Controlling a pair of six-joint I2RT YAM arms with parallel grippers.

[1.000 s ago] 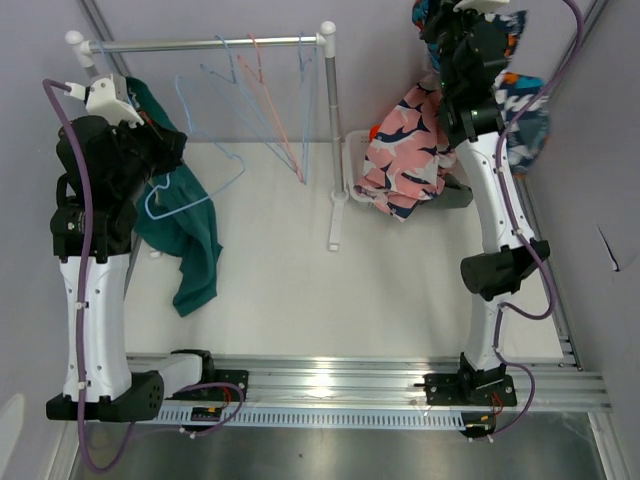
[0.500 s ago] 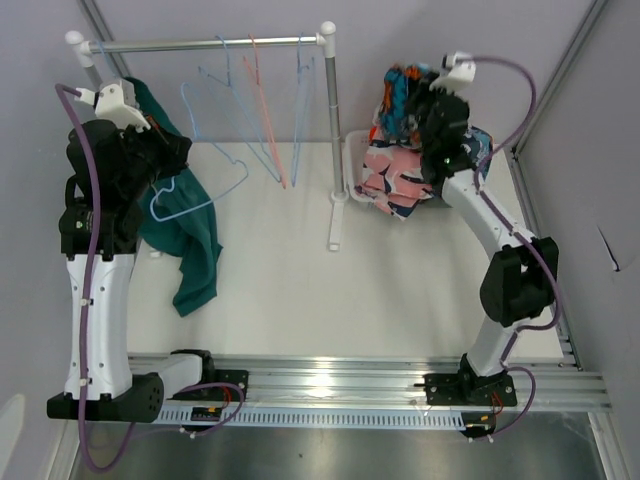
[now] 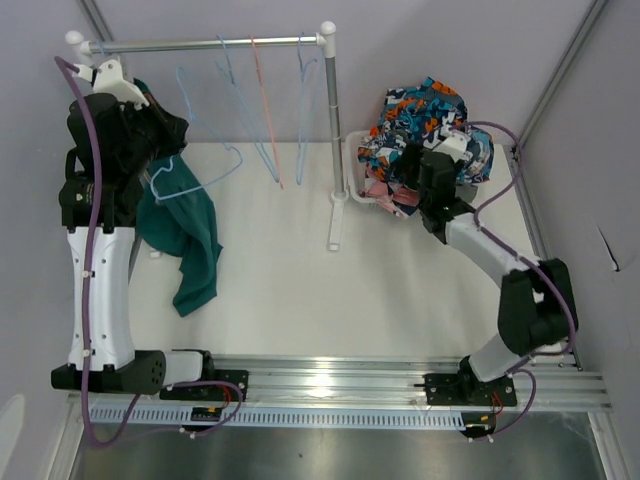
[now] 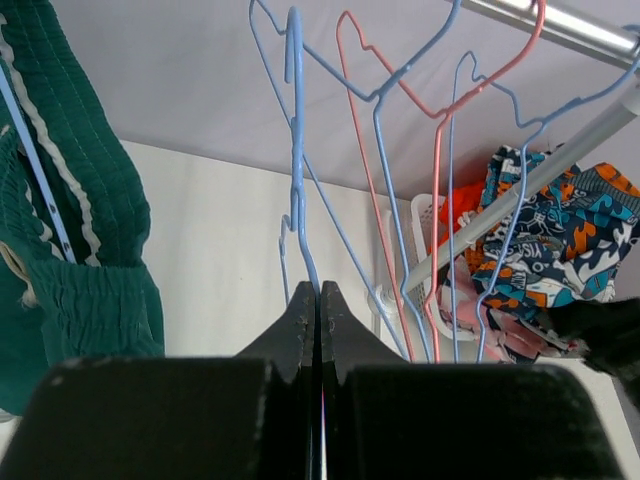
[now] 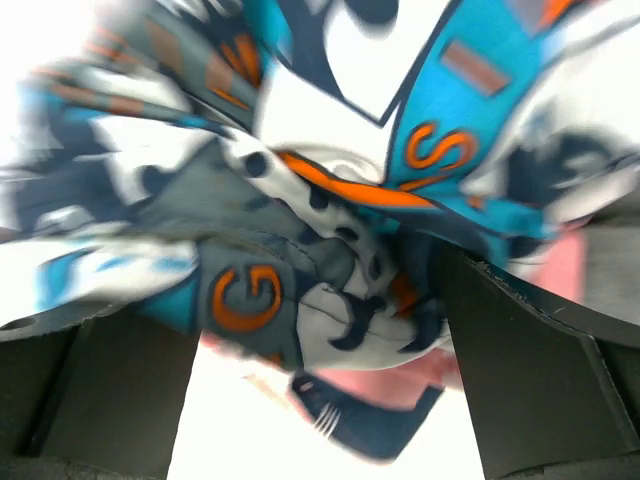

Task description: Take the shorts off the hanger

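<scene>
My left gripper (image 3: 168, 160) is shut on the wire of a blue hanger (image 3: 197, 176), held up off the table at the left. Teal shorts (image 3: 186, 236) hang from another hanger and trail down onto the table. In the left wrist view the jaws (image 4: 319, 288) pinch the blue hanger (image 4: 297, 150), with the teal shorts (image 4: 70, 240) to their left. My right gripper (image 3: 408, 170) is low over the white basket (image 3: 351, 176), open. Blue-orange-white print shorts (image 3: 422, 112) lie on top of the pile there, over pink print shorts (image 3: 383, 190). The right wrist view shows wide-spread jaws (image 5: 320, 385) with the print shorts (image 5: 330, 190) just beyond them.
A clothes rack with a metal bar (image 3: 200, 44) and a white post (image 3: 331, 130) stands at the back. Several empty blue and pink hangers (image 3: 258, 110) hang from it. Purple walls close in on both sides.
My right arm came down from high at the back to the basket and opened, leaving the print shorts on the pile. The left arm shifted the hanger slightly.
</scene>
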